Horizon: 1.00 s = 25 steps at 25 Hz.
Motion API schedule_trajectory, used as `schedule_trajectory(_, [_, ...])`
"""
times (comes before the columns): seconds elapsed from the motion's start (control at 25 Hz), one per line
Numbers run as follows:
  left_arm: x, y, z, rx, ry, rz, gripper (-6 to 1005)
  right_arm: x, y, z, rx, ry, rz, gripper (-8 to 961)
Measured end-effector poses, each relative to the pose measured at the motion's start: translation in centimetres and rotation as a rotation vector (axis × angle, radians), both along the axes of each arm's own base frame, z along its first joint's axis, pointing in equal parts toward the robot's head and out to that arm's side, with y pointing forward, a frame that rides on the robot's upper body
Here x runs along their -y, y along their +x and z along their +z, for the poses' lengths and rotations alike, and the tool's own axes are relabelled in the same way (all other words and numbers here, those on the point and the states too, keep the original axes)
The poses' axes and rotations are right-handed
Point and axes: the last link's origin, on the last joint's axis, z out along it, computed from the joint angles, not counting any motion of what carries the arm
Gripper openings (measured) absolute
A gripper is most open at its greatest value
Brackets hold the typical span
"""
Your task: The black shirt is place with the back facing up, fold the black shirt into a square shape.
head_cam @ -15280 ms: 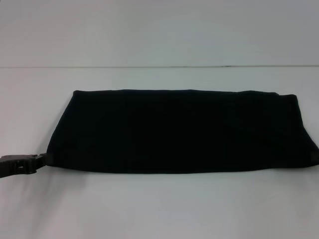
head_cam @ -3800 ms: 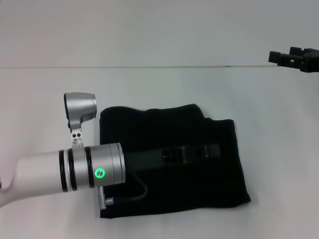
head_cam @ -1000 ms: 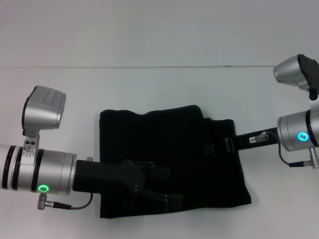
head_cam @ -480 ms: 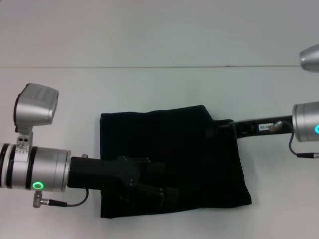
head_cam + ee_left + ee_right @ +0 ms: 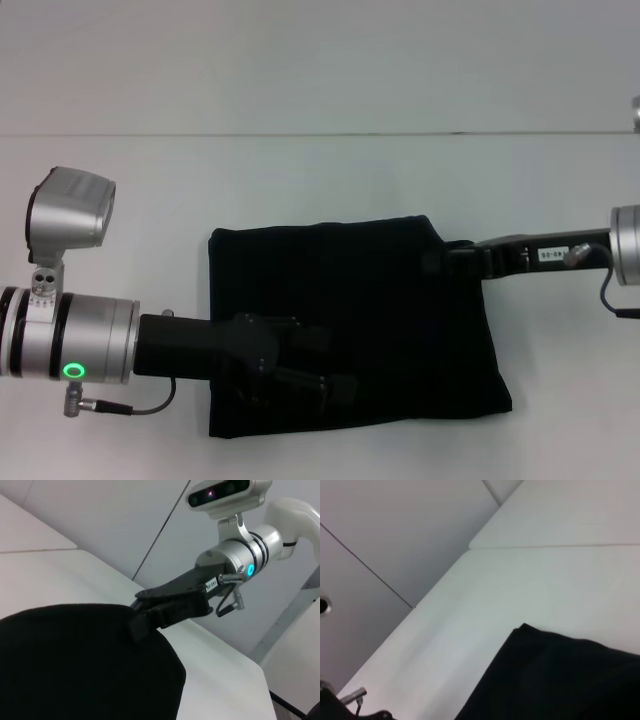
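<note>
Left gripper [image 5: 320,375] spread, resting on the folded black shirt [image 5: 380,290]; right gripper [image 5: 452,262] at its far-right corner, pinching it.

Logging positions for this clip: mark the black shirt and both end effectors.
black shirt [image 5: 390,300]: head view, bare middle of fabric.
left end effector [image 5: 325,385]: head view, between fingertips.
right end effector [image 5: 440,260]: head view, tip at shirt's edge.

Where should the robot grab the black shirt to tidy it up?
Probably the far right corner of the black shirt, coming in from the right. That corner pokes out unevenly, and the right gripper is already there. The left gripper rests on the near part.
</note>
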Motion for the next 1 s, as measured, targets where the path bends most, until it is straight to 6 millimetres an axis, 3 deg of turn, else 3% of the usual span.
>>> schedule_trajectory(0.4, [-1.1, 0.1, 0.4, 0.013, 0.047, 0.057, 948, 1.0, 3.1, -0.7, 0.055, -0.007, -0.094, 69])
schedule_trajectory(0.64, [-4.8, -1.6, 1.5, -0.005, 0.234, 0.322, 948, 1.7, 4.5, -1.3, 0.093, -0.023, -0.109, 92])
schedule_trajectory(0.8, [-7.0, -2.4, 1.6, -0.047, 0.306, 0.476, 949, 1.8, 5.6, -0.2, 0.103, -0.011, -0.142, 178])
schedule_trajectory(1.0, [-8.4, -2.9, 1.5, -0.085, 0.344, 0.591, 949, 1.4, 7.3, 3.1, 0.091, 0.061, -0.199, 285])
